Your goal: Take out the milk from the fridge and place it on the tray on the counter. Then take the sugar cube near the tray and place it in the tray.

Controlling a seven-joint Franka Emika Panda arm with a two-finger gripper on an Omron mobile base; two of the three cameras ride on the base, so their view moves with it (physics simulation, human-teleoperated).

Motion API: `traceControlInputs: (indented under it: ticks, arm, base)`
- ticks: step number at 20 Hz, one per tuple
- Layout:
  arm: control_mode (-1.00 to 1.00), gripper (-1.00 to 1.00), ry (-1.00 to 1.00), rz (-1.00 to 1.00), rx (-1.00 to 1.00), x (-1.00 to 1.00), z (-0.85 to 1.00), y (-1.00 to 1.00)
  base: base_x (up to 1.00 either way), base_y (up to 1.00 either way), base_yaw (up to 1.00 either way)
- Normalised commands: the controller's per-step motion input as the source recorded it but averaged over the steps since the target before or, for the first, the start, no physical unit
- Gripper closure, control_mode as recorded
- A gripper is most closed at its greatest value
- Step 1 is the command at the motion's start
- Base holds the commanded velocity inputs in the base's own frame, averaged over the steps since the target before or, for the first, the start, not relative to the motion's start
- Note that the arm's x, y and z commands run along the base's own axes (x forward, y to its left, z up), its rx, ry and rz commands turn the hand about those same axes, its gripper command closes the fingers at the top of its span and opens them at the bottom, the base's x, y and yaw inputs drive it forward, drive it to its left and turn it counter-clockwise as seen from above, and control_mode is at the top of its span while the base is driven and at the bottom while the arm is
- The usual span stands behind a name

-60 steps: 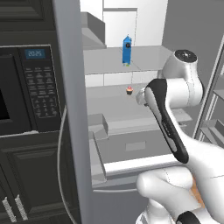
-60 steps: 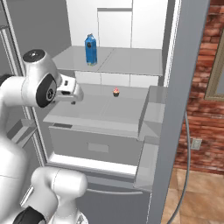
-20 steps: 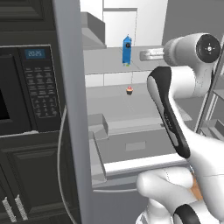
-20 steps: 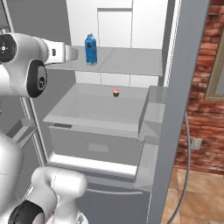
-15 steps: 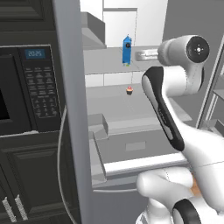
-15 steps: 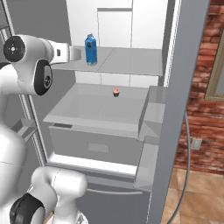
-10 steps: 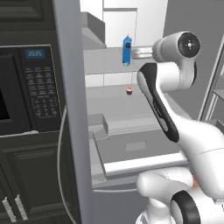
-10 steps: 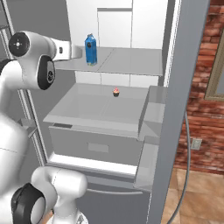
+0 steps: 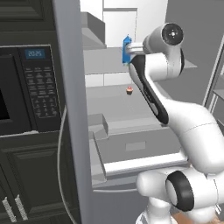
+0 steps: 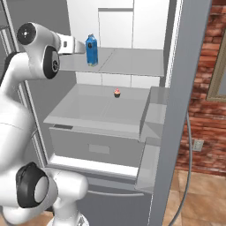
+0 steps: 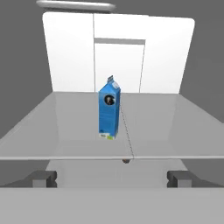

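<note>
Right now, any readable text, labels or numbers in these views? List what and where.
"20:25", roughly; blurred blue digits on the black microwave's display.
Black microwave's keypad: white button markings, too small to read.
Tall bright-blue gabled milk carton: round dark emblem and small pale label at its foot, neither legible.
Nothing else carries text.

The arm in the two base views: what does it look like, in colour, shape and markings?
The arm is glossy white with rounded, tube-like links. Its joints carry black round caps, one with a small pale hub at its centre. A long black strip runs down one link. The gripper is a pale grey block on the wrist. No cables or lettering are visible.
</note>
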Motion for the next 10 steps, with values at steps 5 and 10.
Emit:
traceControlInputs:
  ticks: [5, 10]
  arm:
    - [-1.0, -1.0, 0.0, 0.0, 0.0, 0.3, -0.06, 0.0]
    - [-1.0, -1.0, 0.0, 0.0, 0.0, 0.35, -0.19, 0.0]
  base:
    - [0.0, 0.0, 0.0]
    - [0.0, 0.0, 0.0]
